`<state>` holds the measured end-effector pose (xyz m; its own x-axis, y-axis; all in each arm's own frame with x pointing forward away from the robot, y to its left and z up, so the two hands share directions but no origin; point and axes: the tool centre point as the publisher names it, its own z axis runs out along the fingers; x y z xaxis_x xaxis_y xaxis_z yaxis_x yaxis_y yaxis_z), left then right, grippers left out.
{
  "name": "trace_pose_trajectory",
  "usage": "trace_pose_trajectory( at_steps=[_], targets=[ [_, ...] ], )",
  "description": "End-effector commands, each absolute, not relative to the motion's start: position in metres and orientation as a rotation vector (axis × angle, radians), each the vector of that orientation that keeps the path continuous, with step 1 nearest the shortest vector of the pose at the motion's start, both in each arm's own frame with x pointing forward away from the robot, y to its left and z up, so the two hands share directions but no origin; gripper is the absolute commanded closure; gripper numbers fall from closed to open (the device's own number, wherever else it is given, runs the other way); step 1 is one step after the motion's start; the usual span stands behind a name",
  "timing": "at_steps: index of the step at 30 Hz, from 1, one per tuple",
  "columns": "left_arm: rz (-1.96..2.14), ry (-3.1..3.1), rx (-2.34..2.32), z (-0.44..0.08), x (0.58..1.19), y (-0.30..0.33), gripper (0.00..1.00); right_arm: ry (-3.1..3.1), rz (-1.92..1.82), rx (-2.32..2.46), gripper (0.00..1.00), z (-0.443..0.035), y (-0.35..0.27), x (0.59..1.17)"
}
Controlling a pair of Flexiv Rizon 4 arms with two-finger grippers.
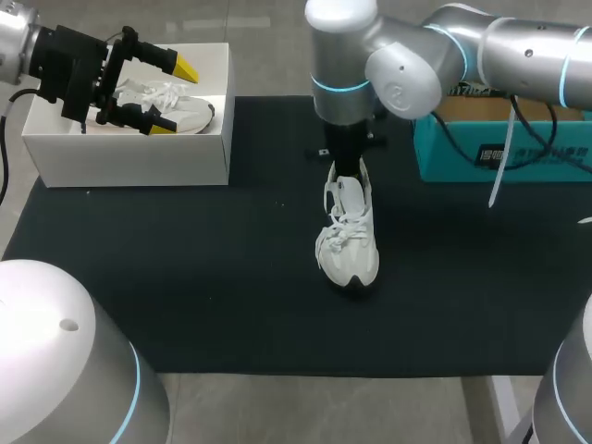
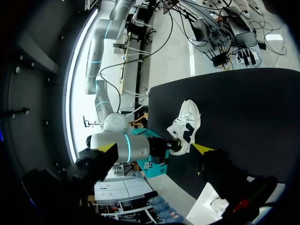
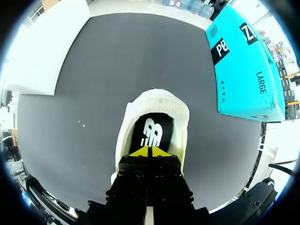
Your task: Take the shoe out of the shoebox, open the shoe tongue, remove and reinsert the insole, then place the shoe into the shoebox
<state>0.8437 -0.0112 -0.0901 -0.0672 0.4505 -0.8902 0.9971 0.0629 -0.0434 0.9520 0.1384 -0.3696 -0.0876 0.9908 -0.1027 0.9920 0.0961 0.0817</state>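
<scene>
**A:** How is the right end effector (image 3: 149, 151) sitting?

**B:** Its yellow tips are pressing together with only a thin seam between them. They are sitting at the nearest edge of the white sneaker's (image 3: 157, 99) opening. The black insole (image 3: 152, 133) is lying flat inside, just ahead of them, with the rounded padded collar beyond. I cannot tell whether anything is being pinched between them.

**A:** And the sneaker itself?

**B:** It is standing upright on the black mat (image 1: 231, 277), out of the box. Its toe is pointing toward the mat's near edge and its laces (image 1: 344, 231) are lying loose.

**A:** What about the left end effector (image 1: 174, 98)?

**B:** It is hanging wide open over the white shoebox (image 1: 129, 159) at the mat's far left corner, gripping nothing. A second white shoe (image 1: 196, 113) is lying in the box beneath it.

**A:** Is one view giving something the others are missing?

**B:** Only the right wrist view is showing the insole and the closed tips. In the head view the arm is covering the opening. The left wrist view is showing the sneaker from the side, with the right end effector at its heel end. It is also showing a corner of the shoebox beside one of its own fingers.

**A:** And farther back?

**B:** A teal cardboard box (image 1: 518, 153) is sitting at the mat's far right edge, well apart from the sneaker.
</scene>
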Motion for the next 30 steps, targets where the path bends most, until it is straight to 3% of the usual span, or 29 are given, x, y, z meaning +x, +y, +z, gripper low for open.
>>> trace_pose_trajectory(
  at_steps=[1,20,30],
  targets=[
    [-0.952,1.619,1.482,-0.089,0.845,-0.011,0.0,2.212,0.006,2.077,1.0,-0.364,0.136,0.949],
    [-0.952,1.619,1.482,-0.089,0.845,-0.011,0.0,2.207,0.02,2.135,1.0,-0.364,0.137,0.948],
    [-0.952,1.619,1.482,-0.089,0.845,-0.011,0.0,2.017,-0.107,2.471,1.0,-0.363,0.125,0.947]
  ],
)
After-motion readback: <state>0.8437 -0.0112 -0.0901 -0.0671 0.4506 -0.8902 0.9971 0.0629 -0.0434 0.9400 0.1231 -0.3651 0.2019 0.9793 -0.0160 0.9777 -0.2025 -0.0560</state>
